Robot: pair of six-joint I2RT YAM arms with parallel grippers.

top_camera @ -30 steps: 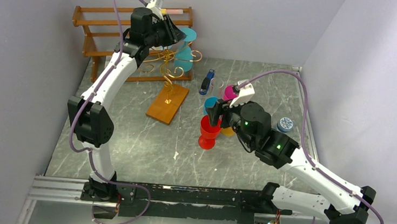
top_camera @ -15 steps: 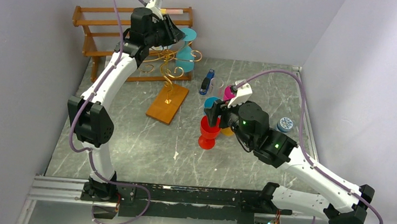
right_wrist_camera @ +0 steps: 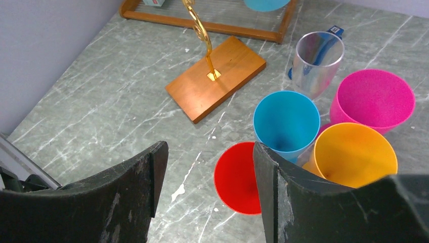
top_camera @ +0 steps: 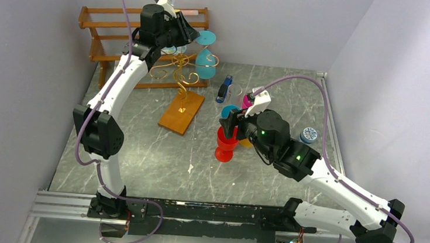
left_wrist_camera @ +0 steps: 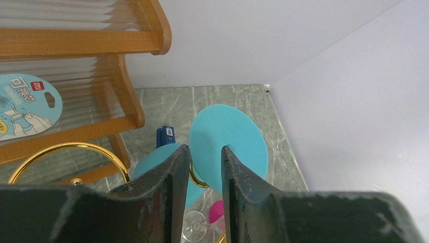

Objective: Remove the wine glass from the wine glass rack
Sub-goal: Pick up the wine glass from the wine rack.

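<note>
A teal wine glass [top_camera: 205, 65] hangs upside down from the top of the wine glass rack [top_camera: 180, 74], a gold wire tree on an orange-brown base [top_camera: 181, 112]. My left gripper [top_camera: 195, 36] is up at the glass's round foot [left_wrist_camera: 243, 136]. Its jaws stand narrowly apart, with a gold loop [left_wrist_camera: 195, 174] and teal showing in the gap [left_wrist_camera: 205, 149]. The stem is hidden, so I cannot tell whether they clamp it. My right gripper [top_camera: 229, 118] hovers open [right_wrist_camera: 210, 147] over the table, beside a red glass [right_wrist_camera: 238, 177], holding nothing.
Blue [right_wrist_camera: 286, 119], yellow [right_wrist_camera: 354, 154], pink [right_wrist_camera: 374, 96] and clear [right_wrist_camera: 316, 58] glasses stand clustered with the red one. A brown slatted shelf [top_camera: 109, 24] stands behind the rack. A blue clip [top_camera: 223, 90] and a round blue lid [top_camera: 309, 134] lie nearby. Walls close in on three sides.
My left gripper has shifted slightly up and left at the rack top, leaving the teal foot more exposed. My right arm has edged a little to the left.
</note>
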